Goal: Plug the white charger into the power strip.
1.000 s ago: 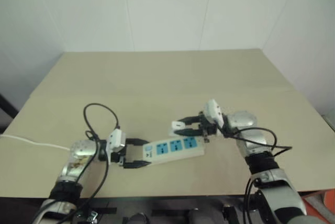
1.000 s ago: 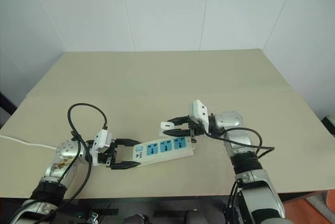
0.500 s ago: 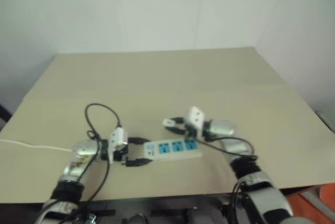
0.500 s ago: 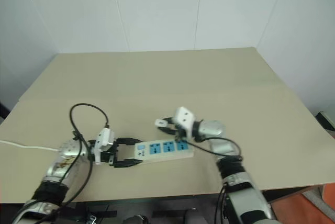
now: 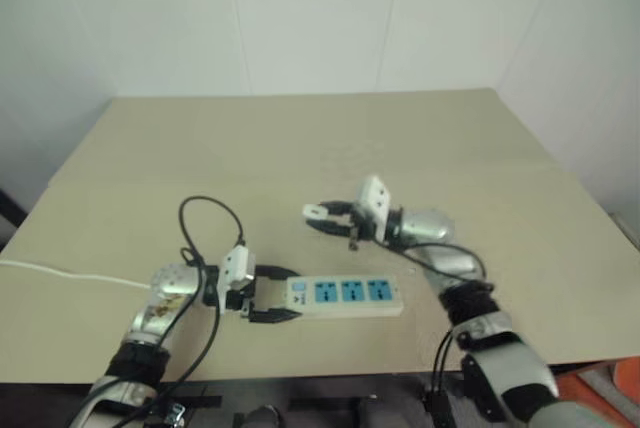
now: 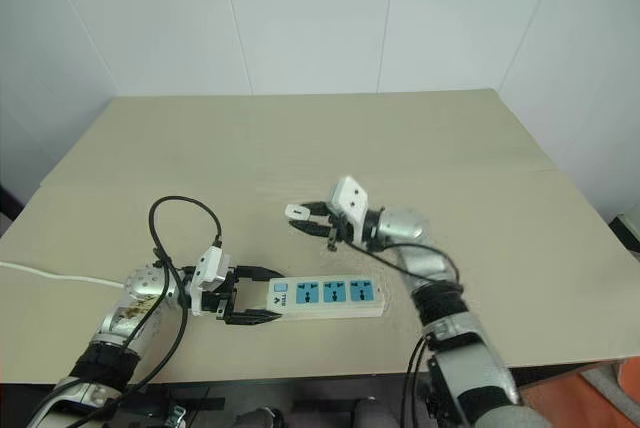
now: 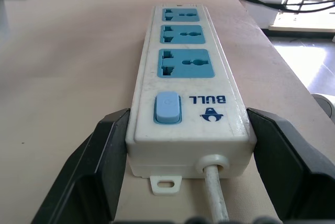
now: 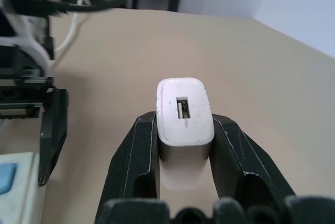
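From the head views, a long white power strip with three blue socket faces (image 6: 320,296) lies flat on the wide tan tabletop (image 6: 300,148). The left pincer (image 6: 250,295) has its two black fingers spread wide, one on each long side of the strip's switch end. A thin white cord (image 6: 50,276) runs off to the left edge. The right pincer (image 6: 303,218) hangs above the tabletop, beyond the strip and apart from it, squeezed tight on a small white cube-shaped charger (image 6: 297,212).

In the left wrist view, the power strip (image 7: 186,88) sits between the two black fingers (image 7: 104,156), which press its sides. A blue switch (image 7: 167,107) is near the cord end.

In the right wrist view, the charger (image 8: 184,124) is pinched between two black fingers (image 8: 138,156), with a small slot on its end face. The left pincer (image 8: 52,130) is at the edge of this view.
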Robot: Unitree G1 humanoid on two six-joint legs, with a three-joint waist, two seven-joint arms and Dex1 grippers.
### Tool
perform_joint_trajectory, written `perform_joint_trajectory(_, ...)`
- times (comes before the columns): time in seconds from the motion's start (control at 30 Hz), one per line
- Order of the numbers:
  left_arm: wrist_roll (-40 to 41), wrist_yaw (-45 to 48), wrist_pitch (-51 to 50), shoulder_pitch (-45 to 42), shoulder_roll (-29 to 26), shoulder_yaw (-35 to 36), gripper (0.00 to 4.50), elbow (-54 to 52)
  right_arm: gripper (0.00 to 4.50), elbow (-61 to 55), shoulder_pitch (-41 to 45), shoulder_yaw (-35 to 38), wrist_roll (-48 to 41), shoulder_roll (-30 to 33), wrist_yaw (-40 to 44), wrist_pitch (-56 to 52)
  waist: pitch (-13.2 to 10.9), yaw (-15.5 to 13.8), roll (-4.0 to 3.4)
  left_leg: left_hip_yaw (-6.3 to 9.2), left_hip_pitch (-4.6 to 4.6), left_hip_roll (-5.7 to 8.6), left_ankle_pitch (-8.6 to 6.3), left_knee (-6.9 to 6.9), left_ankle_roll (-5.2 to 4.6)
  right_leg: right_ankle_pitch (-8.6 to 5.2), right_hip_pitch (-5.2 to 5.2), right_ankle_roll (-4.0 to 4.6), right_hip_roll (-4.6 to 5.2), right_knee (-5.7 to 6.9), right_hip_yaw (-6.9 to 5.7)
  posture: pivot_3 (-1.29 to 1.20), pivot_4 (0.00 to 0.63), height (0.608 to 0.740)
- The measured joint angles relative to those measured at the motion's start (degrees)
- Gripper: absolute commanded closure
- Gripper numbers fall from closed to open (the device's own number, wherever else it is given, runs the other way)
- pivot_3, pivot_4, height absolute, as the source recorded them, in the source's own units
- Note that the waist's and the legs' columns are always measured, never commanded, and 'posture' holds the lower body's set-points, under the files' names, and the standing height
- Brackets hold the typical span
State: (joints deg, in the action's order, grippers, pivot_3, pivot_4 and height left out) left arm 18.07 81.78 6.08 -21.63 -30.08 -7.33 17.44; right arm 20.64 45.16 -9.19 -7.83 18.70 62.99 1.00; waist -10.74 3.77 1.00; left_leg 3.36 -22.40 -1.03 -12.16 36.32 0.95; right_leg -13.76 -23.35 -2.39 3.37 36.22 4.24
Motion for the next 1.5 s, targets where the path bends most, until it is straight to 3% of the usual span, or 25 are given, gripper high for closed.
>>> perform_joint_trajectory(0.3,-0.09,-0.11,0.25,-0.23,-0.24,-0.33,1.28,0.04,3.38,-26.29,0.77,-7.77,-2.76,13.32,8.64,-27.86,-0.02,-0.15,0.04,0.00,-0.05,-0.01,0.00,0.04,0.00,-0.05,-0.04,-0.07,-0.01,-0.03,-0.03,0.00,0.150,0.740)
perform_joint_trajectory(0.53,-0.17,-0.11,0.42,-0.41,-0.28,-0.44,1.28,0.16,3.38,-30.09,-0.53,-10.27,-5.31,12.70,5.87,-40.60,-0.04,-0.17,0.07,0.00,-0.08,-0.01,0.00,0.11,0.00,-0.04,-0.04,-0.06,0.00,-0.02,-0.03,0.00,0.150,0.740)
perform_joint_trajectory(1.5,-0.13,0.30,1.51,-0.91,-0.28,-0.77,1.28,1.28,3.38,-32.31,-5.47,-10.09,-11.57,11.54,-1.53,-47.55,-0.02,-0.17,0.10,0.03,-0.08,-0.01,0.00,0.22,0.00,-0.03,0.00,-0.06,-0.02,0.05,-0.06,0.00,0.150,0.740)
